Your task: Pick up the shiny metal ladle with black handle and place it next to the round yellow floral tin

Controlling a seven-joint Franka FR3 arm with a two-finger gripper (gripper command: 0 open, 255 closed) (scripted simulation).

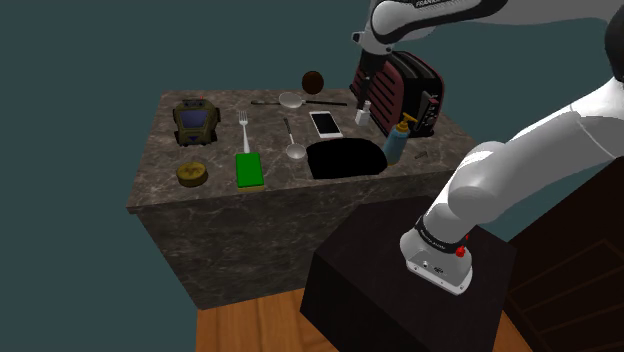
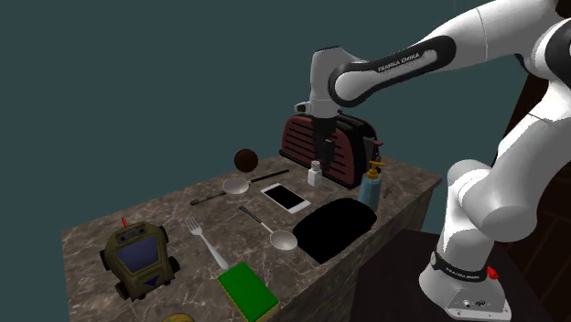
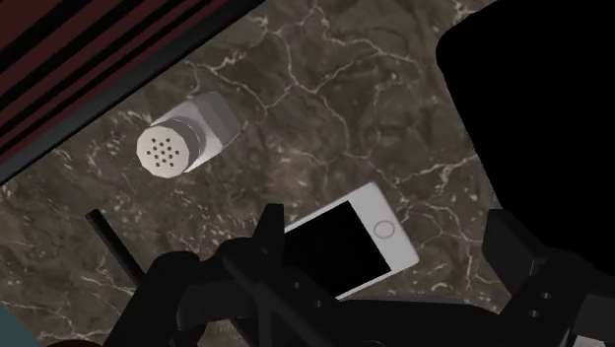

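The ladle (image 1: 291, 100) lies at the back of the marble counter, its metal bowl (image 2: 236, 186) beside a brown ball and its thin black handle (image 2: 268, 175) pointing toward the toaster. The round yellow tin (image 1: 192, 174) sits near the counter's front edge at the shoulder view's left, and shows again (image 2: 179, 318) at the bottom of the second exterior view. My gripper (image 2: 322, 155) hangs open above the counter, in front of the toaster and over a small shaker and a phone. Nothing is between its fingers (image 3: 271, 229). The handle's black tip (image 3: 111, 241) shows close beside the gripper.
A dark red toaster (image 1: 405, 88), a white shaker (image 3: 184, 140), a phone (image 1: 326, 123), a blue pump bottle (image 1: 397, 140) and the black sink (image 1: 345, 160) crowd the gripper's side. A second spoon (image 1: 295, 149), a fork (image 1: 244, 130), a green sponge (image 1: 249, 170) and a toy robot (image 1: 196, 120) lie between ladle and tin.
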